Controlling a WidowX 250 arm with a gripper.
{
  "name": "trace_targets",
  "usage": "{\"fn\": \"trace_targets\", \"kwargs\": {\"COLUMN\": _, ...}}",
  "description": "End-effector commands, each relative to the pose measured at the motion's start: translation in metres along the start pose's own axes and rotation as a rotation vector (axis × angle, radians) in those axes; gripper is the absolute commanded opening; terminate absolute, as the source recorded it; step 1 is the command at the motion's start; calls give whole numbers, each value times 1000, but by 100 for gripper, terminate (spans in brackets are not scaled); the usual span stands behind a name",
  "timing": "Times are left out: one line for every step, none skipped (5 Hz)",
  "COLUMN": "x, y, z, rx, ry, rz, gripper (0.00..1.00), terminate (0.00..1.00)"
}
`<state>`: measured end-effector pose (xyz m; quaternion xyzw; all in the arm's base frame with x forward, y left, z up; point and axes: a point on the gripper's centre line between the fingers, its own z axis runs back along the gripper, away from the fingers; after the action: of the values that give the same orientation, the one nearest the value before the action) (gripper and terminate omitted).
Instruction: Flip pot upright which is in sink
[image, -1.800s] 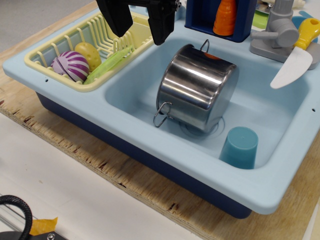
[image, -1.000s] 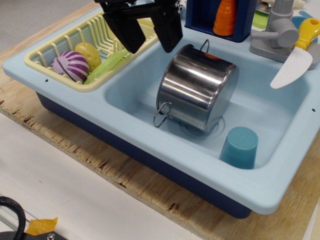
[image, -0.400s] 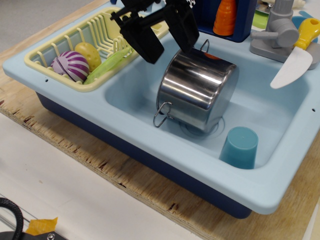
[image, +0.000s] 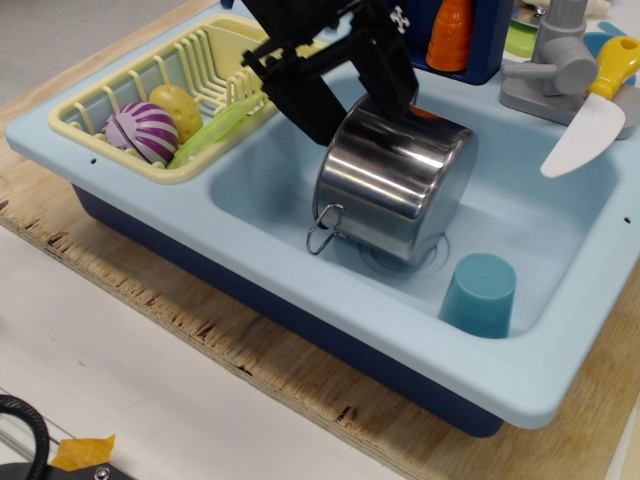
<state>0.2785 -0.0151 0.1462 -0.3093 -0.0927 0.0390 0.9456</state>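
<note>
The shiny steel pot (image: 400, 190) lies tilted on its side in the basin of the light blue sink (image: 260, 180), closed bottom facing front-left, one wire handle at its lower left, the other hidden behind my gripper. My black gripper (image: 362, 112) is open, its two fingers straddling the pot's upper back-left edge, at or just above the steel; contact cannot be told. It holds nothing.
A teal cup (image: 480, 293) stands upside down in the basin's front right corner. A pale yellow dish rack (image: 95, 100) with toy vegetables sits left. A grey faucet (image: 550, 70), a toy knife (image: 590, 120) and an orange bottle (image: 452, 35) are at the back.
My gripper has moved right and down from above the dish rack edge to the pot's upper left rim. The pot and cup have not moved.
</note>
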Motion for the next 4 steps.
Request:
{"fn": "trace_targets", "kwargs": {"x": 6, "y": -18, "z": -13, "rx": -48, "ry": -11, "rz": -27, "gripper": 100, "terminate": 0}}
{"fn": "trace_targets", "kwargs": {"x": 3, "y": -25, "z": -20, "rx": -27, "ry": 3, "rz": -28, "gripper": 100, "terminate": 0}}
{"fn": "trace_targets", "kwargs": {"x": 2, "y": -29, "z": -19, "rx": 51, "ry": 32, "rz": -76, "gripper": 0, "terminate": 0}}
{"fn": "trace_targets", "kwargs": {"x": 1, "y": -32, "z": -17, "rx": 117, "ry": 49, "rz": -117, "gripper": 0, "terminate": 0}}
